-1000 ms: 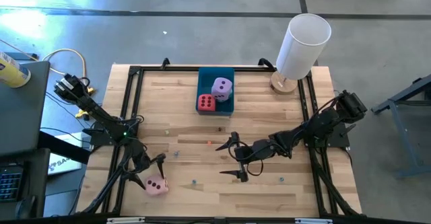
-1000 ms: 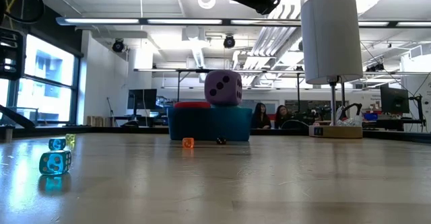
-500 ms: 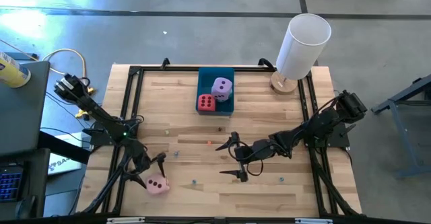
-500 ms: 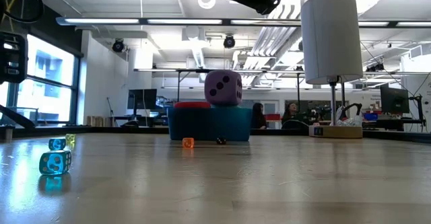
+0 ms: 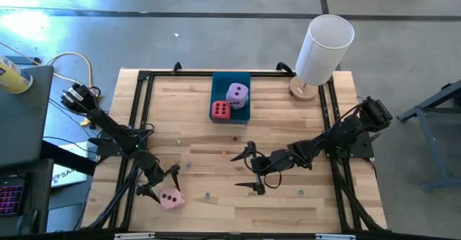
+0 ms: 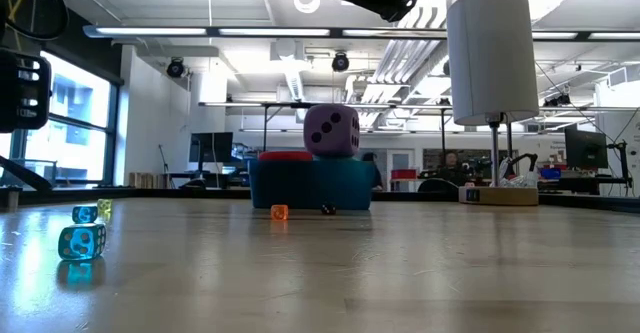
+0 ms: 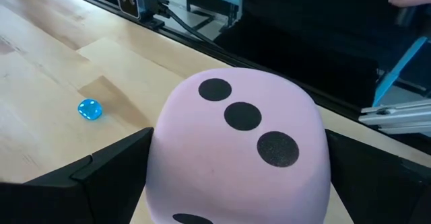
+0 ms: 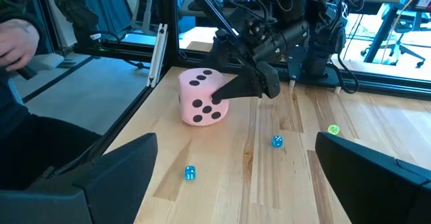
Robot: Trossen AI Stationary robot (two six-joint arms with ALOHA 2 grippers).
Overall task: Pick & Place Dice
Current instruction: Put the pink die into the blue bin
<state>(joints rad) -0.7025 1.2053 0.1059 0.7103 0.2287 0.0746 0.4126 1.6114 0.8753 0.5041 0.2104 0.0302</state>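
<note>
The light pink die (image 5: pixel 170 199) rests on its bottom face near the table's near left corner. In the left wrist view the pink die (image 7: pixel 239 157) fills the space between my left gripper's (image 5: pixel 161 183) open fingers; whether they touch it, I cannot tell. The purple die (image 5: pixel 237 94) and the red die (image 5: pixel 220 110) sit in the blue tray (image 5: pixel 230 79) at the far edge, the purple one higher up (image 6: pixel 331 131). No teal die shows. My right gripper (image 5: pixel 239 172) hangs open over the table's middle.
A white cylinder on a wooden base (image 5: pixel 324 45) stands at the far right corner. Small dice lie scattered on the table: blue (image 6: pixel 82 241), yellow (image 6: pixel 103 209), orange (image 6: pixel 279 212). A person's hand (image 8: pixel 17 39) shows beyond the table's near side.
My left arm has eased a little toward the near edge and down, closing in around the pink die. The right arm and the dice in the tray have kept still.
</note>
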